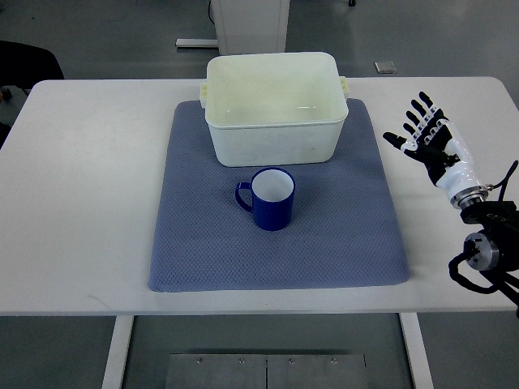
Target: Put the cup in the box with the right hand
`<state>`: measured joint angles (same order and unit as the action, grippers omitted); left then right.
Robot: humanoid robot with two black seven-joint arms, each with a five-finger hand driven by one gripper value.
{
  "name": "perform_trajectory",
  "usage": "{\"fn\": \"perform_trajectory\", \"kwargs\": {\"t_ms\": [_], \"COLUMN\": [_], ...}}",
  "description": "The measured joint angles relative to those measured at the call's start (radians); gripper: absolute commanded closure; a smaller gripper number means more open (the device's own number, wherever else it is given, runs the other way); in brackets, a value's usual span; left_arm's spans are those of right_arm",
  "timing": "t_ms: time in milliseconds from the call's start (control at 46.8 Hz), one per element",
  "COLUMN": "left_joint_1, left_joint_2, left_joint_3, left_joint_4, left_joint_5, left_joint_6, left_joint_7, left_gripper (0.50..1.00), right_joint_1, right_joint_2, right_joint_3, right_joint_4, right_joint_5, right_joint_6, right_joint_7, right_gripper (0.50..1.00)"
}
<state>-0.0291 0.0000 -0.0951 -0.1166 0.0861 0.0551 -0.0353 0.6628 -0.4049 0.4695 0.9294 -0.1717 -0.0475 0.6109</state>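
A dark blue cup with a white inside stands upright on the blue-grey mat, its handle pointing left. Just behind it sits the cream plastic box, which holds nothing that I can see. My right hand hovers over the white table at the right, well clear of the cup, fingers spread and holding nothing. Its arm comes in from the lower right edge. The left arm does not show.
The white table carries the mat at its middle. A black chair stands beyond the table's far left corner. A white pedestal rises behind the box. The near table edge runs just below the mat.
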Motion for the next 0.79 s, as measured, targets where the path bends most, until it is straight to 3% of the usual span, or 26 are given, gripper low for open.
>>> {"fn": "perform_trajectory", "kwargs": {"t_ms": [791], "left_joint_1": [0.0], "left_joint_2": [0.0], "left_joint_3": [0.0], "left_joint_4": [0.0], "left_joint_5": [0.0], "left_joint_6": [0.0], "left_joint_7": [0.0], "left_gripper": [0.5], "right_joint_1": [0.008], "right_joint_2": [-0.001], "right_joint_3": [0.002], "right_joint_4": [0.005], "right_joint_5": [-0.002], "right_joint_6": [0.003], "right_joint_7": [0.0], "right_gripper": [0.5]}}
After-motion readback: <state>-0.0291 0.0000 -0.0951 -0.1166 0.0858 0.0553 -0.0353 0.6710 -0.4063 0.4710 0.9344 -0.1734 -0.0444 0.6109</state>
